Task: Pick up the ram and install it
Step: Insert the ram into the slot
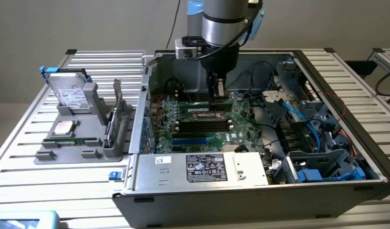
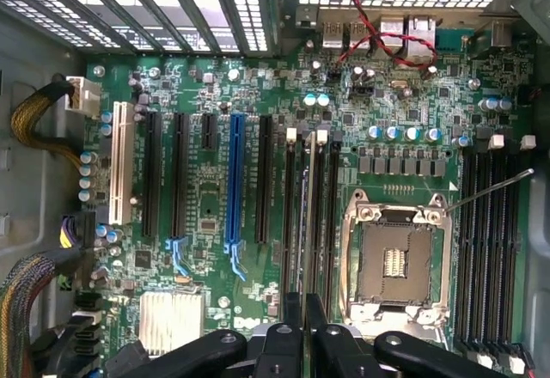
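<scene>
One hand (image 2: 302, 302) grips the ram (image 2: 302, 215) above a Dell-marked motherboard (image 2: 206, 198).

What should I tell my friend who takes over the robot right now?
Gripper: low inside the computer case, just above the motherboard's memory slots beside the empty CPU socket. Whether it carries anything, I cannot tell.
Ram: a slim green stick lies flat on the grey tray outside the case, on the exterior view's left.
Done: the arm is at the slots.
Left: no seated ram can be confirmed.
</scene>
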Motion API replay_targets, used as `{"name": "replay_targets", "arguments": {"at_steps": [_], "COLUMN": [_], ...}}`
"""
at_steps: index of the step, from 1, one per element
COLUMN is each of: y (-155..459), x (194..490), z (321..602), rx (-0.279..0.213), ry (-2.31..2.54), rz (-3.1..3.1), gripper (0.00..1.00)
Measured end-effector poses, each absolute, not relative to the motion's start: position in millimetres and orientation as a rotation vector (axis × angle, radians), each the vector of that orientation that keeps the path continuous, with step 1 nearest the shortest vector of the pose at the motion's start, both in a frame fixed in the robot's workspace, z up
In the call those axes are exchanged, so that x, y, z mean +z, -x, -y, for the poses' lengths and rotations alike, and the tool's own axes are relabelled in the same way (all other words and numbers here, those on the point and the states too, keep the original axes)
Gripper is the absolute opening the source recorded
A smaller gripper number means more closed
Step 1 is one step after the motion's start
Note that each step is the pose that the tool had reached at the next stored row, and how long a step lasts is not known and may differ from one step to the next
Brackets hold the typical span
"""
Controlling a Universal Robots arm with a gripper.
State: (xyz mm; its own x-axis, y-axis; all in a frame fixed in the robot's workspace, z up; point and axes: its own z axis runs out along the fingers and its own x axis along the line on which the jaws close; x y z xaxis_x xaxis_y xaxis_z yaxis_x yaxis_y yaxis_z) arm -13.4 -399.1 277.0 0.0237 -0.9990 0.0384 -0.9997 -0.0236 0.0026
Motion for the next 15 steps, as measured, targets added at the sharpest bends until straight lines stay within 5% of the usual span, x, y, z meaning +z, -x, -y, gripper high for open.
{"name": "replay_targets", "arguments": {"at_steps": [15], "y": [12.5], "x": [268.4], "z": [399.1], "rx": [0.025], "ry": [-2.243], "rz": [2.142], "gripper": [0.13]}}
